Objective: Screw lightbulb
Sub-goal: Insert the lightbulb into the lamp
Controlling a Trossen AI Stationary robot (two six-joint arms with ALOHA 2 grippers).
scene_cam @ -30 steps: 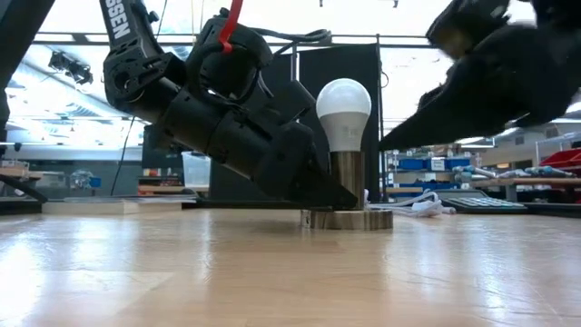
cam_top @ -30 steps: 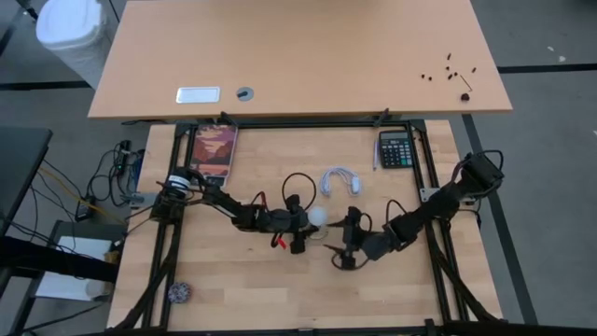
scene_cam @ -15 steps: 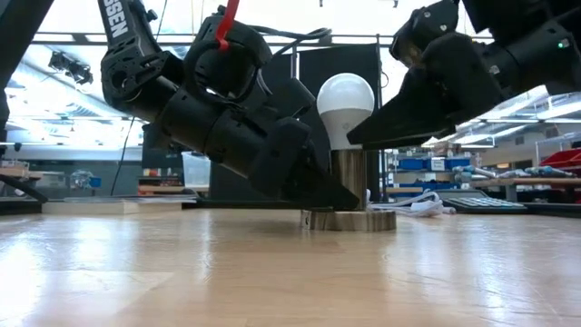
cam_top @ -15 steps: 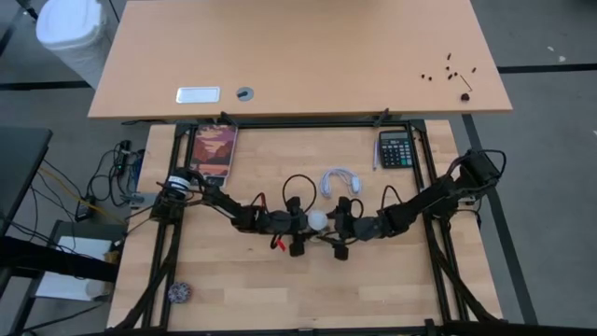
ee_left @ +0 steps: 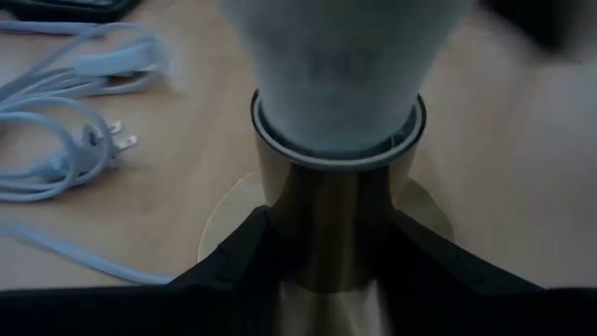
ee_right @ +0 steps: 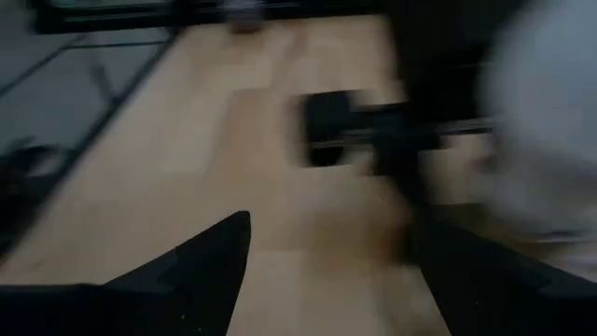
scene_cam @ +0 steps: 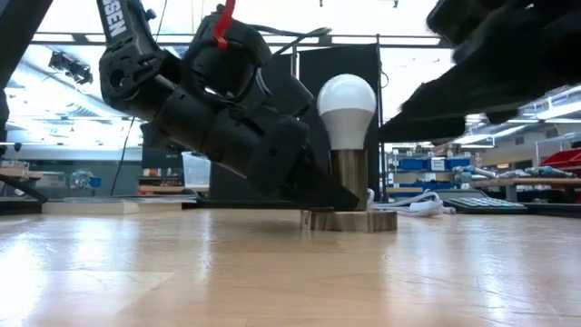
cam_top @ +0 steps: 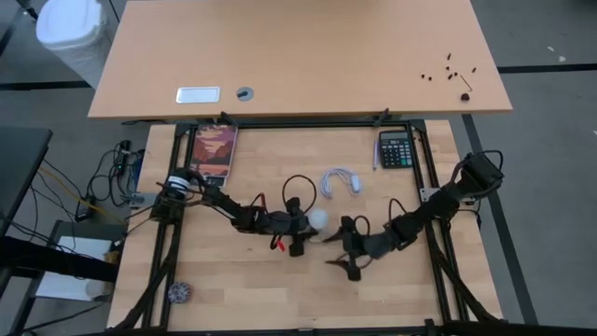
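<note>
High view: lightbulb (cam_top: 319, 220) sits near the middle of the wooden table (cam_top: 233, 289), its white top plainly visible; left gripper (cam_top: 306, 230) is right against it from the left, fingers hidden under the wrist. Right gripper (cam_top: 341, 255) is just off the bulb toward the front edge, fingers spread wide, holding nothing. Low view: lightbulb (scene_cam: 345, 107) stands upright in a brass socket (scene_cam: 349, 195) on a round base; left gripper's tips reach the socket stem, contact partly hidden. Right arm is a dark blur, cut off at the top. Left wrist view: dark fingers (ee_left: 233, 271) clamp the socket stem on both sides; bulb top is cropped. Right wrist view: heavily blurred, fingers (ee_right: 201, 252) wide apart.
</note>
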